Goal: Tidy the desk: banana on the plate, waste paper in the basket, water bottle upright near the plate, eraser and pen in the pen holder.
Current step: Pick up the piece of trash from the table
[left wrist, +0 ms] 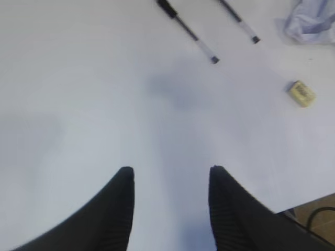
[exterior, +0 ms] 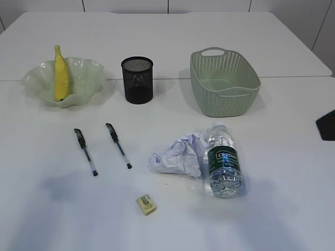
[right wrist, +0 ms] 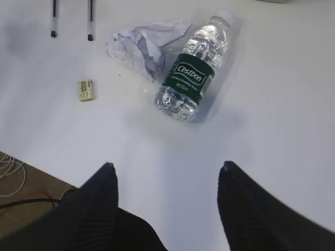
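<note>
A yellow banana lies in the pale green wavy plate at the back left. The black mesh pen holder stands beside it. Two pens lie on the white table. A small yellow eraser lies near the front. The crumpled waste paper touches the water bottle, which lies on its side. The green basket is empty. My left gripper is open over bare table, nothing between its fingers. My right gripper is open, short of the bottle.
The table's front edge shows in both wrist views, with cables below it. A dark part of the right arm shows at the right edge of the exterior view.
</note>
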Controlling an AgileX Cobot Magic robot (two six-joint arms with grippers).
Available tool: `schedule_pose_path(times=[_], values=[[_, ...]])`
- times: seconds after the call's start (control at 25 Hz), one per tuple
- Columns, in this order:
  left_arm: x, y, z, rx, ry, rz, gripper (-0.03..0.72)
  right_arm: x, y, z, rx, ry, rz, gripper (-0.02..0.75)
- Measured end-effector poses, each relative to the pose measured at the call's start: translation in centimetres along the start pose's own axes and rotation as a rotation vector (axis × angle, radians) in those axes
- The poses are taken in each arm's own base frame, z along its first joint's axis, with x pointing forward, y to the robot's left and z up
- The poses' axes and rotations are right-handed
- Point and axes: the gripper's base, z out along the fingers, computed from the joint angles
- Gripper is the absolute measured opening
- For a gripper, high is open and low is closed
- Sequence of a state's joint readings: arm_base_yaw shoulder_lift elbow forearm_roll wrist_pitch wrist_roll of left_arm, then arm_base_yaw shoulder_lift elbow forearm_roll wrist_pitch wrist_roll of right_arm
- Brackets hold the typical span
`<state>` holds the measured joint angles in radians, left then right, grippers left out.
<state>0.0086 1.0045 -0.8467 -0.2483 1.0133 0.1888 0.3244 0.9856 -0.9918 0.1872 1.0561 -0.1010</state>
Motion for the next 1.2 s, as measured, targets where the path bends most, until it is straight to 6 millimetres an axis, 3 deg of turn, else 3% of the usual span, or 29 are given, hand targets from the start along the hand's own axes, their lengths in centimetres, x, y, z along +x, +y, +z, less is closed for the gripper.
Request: schedule_pose_path(times=[0.2, 0.36, 0.56, 0.92, 1.08, 1.2], values=[[0.3, 0.9, 0.0, -0.096, 0.031, 0.003, 0.327, -3.2, 0.9, 2.0, -0.035, 0.059, -0.079, 0.448], [0.3, 1.0, -0.1, -0.114, 0.034, 0.011, 0.328, -4.9, 0.8, 5.2, -0.039, 0.14, -0.096, 0.448], [0.3, 1.0, -0.1, -0.114, 0.034, 0.008, 0.387, -6.4, 0.3, 9.4, -0.042, 0.236, -0.105, 0.448], [0.3, 0.7, 0.0, -0.079, 0.031, -0.014, 0.43, -11.5, 0.5, 13.7, -0.085, 0.243, -0.125, 0.449], [0.3, 0.7, 0.0, -0.077, 0.03, -0.015, 0.43, -13.1, 1.8, 16.0, -0.104, 0.272, -0.192, 0.449], [0.3, 0.7, 0.0, -0.076, 0.03, -0.016, 0.431, -13.2, 3.9, 18.1, -0.106, 0.31, -0.368, 0.449]])
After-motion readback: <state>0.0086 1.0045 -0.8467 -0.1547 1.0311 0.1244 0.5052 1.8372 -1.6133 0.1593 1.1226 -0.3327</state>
